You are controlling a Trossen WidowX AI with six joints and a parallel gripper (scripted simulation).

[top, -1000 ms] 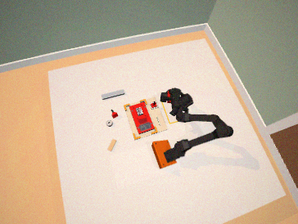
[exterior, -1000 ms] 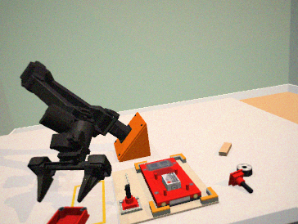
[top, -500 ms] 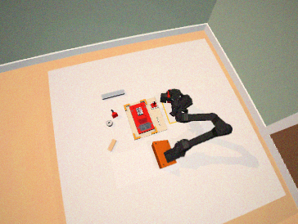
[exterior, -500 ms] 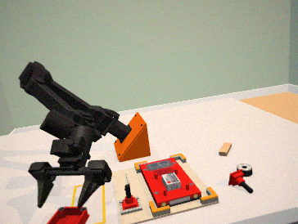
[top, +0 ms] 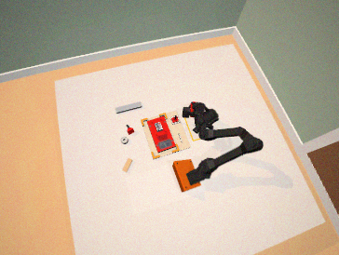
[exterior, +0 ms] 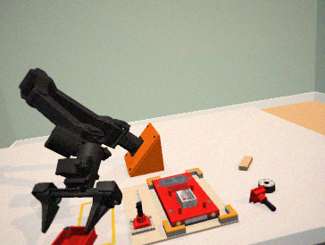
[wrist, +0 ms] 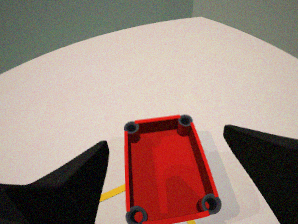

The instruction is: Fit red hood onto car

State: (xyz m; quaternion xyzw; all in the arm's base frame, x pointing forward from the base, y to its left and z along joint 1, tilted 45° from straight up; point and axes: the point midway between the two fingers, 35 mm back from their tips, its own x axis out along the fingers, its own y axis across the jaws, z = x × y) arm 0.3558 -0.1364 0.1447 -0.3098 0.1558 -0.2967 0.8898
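We are holding the gripper (exterior: 69, 214) wide open with nothing between its fingers; in the wrist view the two dark fingers are flanking the hood (wrist: 168, 169), one at 8 o'clock and one at 3 o'clock of it, both apart from it. The hood is lying open side up on the table (wrist: 100, 90), its four corner bosses showing as dark rings, beside yellow outline marks. In the exterior view we are seeing the fingertips hanging just over the hood's (exterior: 73, 235) rim; whether they are touching it we cannot tell.

At 3 o'clock of the gripper in that view, the chassis (exterior: 185, 199) is sitting in its jig (exterior: 225, 214) with the grey engine block (exterior: 187, 197) in place. The orange arm base (exterior: 145, 154) is standing at 12 o'clock of the jig. A small red stand (exterior: 141, 220) is sitting between hood and chassis.
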